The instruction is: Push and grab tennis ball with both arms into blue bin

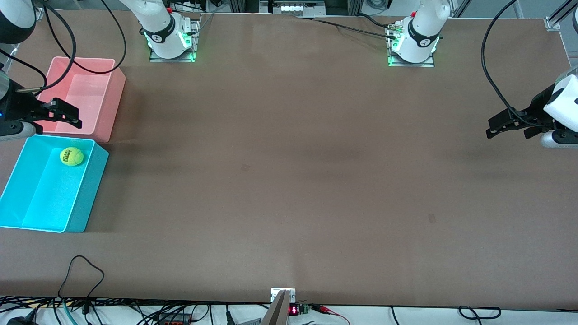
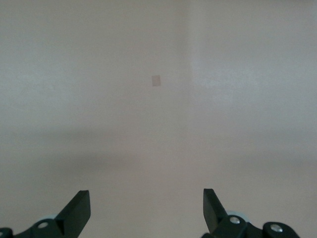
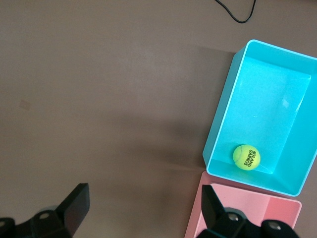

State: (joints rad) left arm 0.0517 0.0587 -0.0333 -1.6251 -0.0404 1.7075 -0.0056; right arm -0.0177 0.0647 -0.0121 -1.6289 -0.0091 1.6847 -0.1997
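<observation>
The yellow-green tennis ball (image 1: 71,156) lies inside the cyan-blue bin (image 1: 95,183), in the corner next to the pink bin. It also shows in the right wrist view (image 3: 246,156), on the floor of the blue bin (image 3: 222,110). My right gripper (image 1: 71,116) is open and empty in the air over the pink bin's edge; in its own view (image 3: 143,198) the jaws stand wide apart. My left gripper (image 1: 492,127) is open and empty above bare table at the left arm's end, and it shows in its own view (image 2: 146,198).
The pink bin (image 1: 113,101) stands against the blue bin, farther from the front camera, and it also shows in the right wrist view (image 3: 247,215). A black cable loop (image 1: 81,271) lies on the table near the front edge. The brown table (image 1: 289,158) spans the middle.
</observation>
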